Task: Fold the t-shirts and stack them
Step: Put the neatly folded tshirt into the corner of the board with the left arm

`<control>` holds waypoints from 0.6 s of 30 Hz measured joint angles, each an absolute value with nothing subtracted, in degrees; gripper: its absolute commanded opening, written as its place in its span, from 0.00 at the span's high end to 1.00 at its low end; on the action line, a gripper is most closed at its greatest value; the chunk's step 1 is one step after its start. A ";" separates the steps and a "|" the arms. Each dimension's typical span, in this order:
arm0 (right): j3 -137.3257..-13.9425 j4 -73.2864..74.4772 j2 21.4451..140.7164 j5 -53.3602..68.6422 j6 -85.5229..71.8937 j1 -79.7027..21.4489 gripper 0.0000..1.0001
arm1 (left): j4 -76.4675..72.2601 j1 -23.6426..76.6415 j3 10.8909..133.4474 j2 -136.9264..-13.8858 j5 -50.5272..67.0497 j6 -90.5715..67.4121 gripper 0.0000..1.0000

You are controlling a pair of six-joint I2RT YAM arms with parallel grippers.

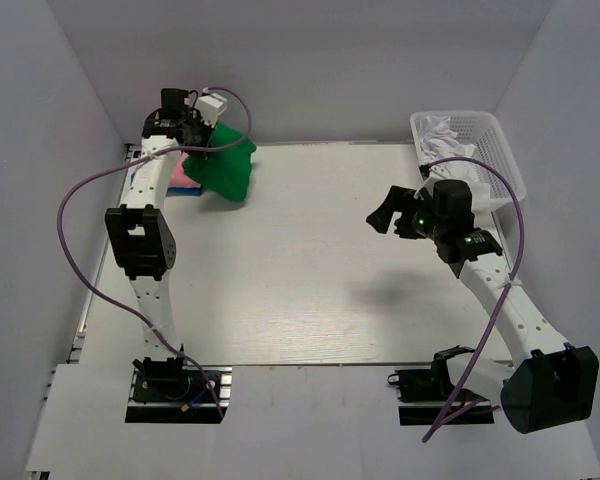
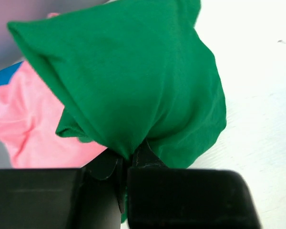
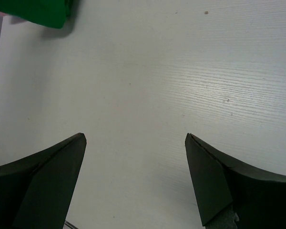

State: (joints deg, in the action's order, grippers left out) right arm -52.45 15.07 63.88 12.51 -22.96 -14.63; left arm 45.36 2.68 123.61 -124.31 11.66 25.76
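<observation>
- We see the left gripper (image 2: 126, 162) clamped on a bunched corner of the green t-shirt (image 2: 133, 81), holding it above the others at the far left of the table (image 1: 310, 280), we judge so it can go on top.
- Under it lies the pink t-shirt (image 2: 28, 129) over a blue t-shirt (image 2: 5, 76); whether they are neatly folded we cannot tell.
- The right gripper (image 1: 388, 212) hangs over bare table, jaws spread wide and empty, out of the way.
- The basket (image 1: 505, 160) at far right holds white cloth (image 1: 442, 130), seemingly awaiting its turn.
</observation>
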 measured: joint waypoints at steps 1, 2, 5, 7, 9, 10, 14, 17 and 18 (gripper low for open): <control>-52.51 15.20 63.90 12.49 -22.90 -14.63 0.10 | 45.43 1.96 123.92 -124.33 11.90 26.35 1.00; -52.69 15.40 63.94 12.47 -22.94 -14.63 0.10 | 45.52 1.21 124.18 -124.33 12.23 26.85 1.00; -53.65 16.08 64.45 12.38 -23.14 -14.63 0.10 | 45.52 -1.48 125.64 -124.75 13.28 27.88 1.00; -54.65 16.53 65.04 12.34 -23.33 -14.63 0.10 | 45.32 -3.49 127.76 -125.75 14.04 28.27 1.00; -55.68 16.60 65.82 12.34 -23.57 -14.63 0.10 | 44.47 -5.63 129.32 -126.74 14.76 28.27 1.00; -56.07 16.60 66.17 12.34 -23.70 -14.63 0.10 | 44.01 -6.44 129.73 -127.15 15.07 28.18 1.00; -56.97 16.49 67.57 12.47 -24.34 -14.63 0.10 | 41.08 -9.52 130.98 -129.67 15.77 26.37 1.00; -57.39 16.53 68.82 12.67 -25.08 -14.66 0.10 | 38.96 -10.92 131.15 -131.74 15.94 23.86 1.00; -57.58 16.53 69.25 12.80 -25.26 -14.66 0.10 | 38.06 -11.25 131.33 -132.57 15.99 22.92 1.00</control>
